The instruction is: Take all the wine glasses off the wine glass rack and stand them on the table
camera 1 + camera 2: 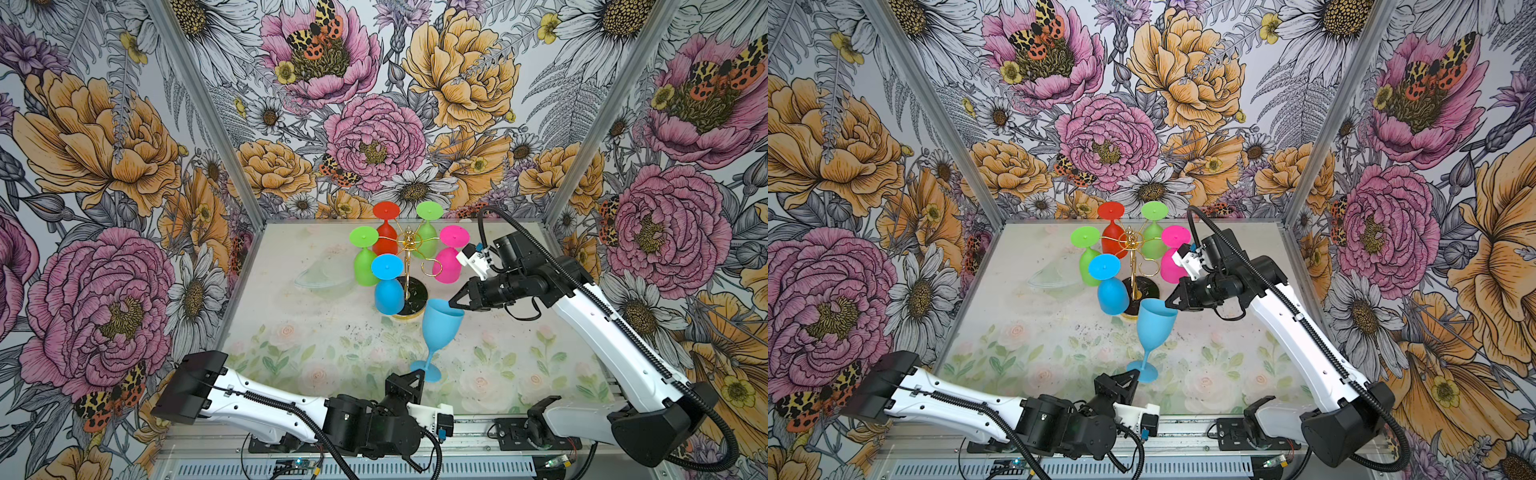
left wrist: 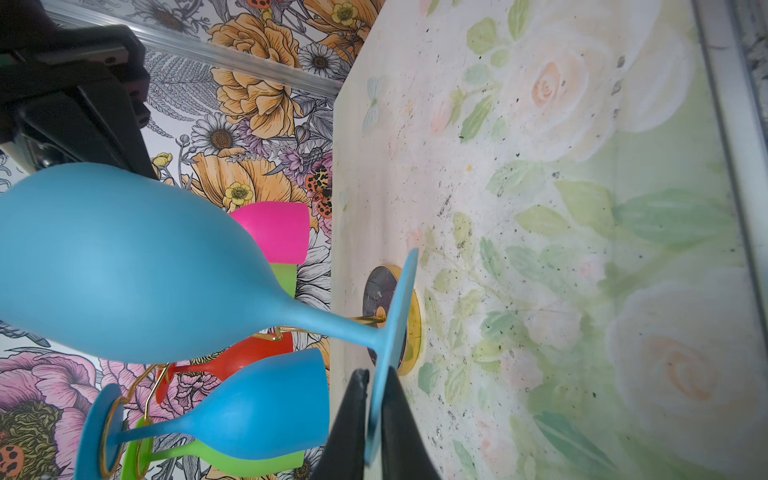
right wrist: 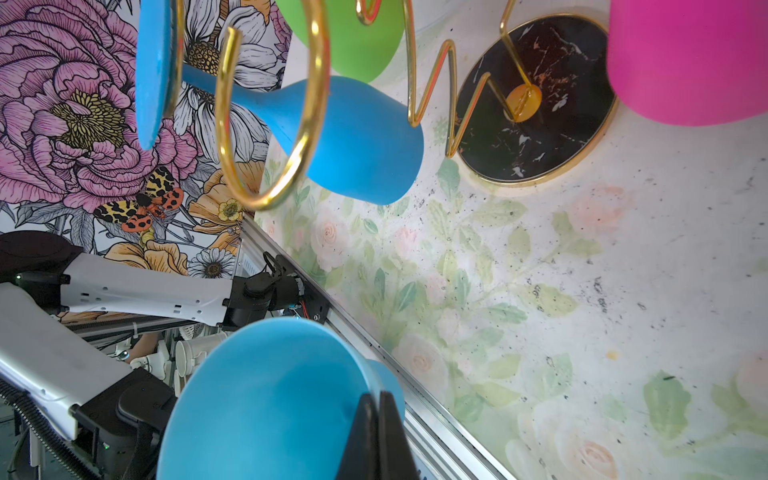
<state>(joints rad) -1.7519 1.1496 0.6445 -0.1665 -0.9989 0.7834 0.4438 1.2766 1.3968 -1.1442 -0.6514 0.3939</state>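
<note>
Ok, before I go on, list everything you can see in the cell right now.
wine glass rack: one, gold wire on a black gold-rimmed base, back middle of the table.
red wine glass: one, red, hanging upside down on the rack.
green wine glasses: two, green, hanging upside down on the rack.
pink wine glass: one, pink, hanging on the rack's right side in both top views.
hanging blue wine glass: one, blue, on the rack's front arm.
loose wine glass: one, blue, off the rack, tilted, in front of its base.
clear dish: one, transparent, left of the rack.
table: one, pale floral.
left gripper: black, shut on the loose wine glass's foot.
right gripper: black, shut on its rim.
</note>
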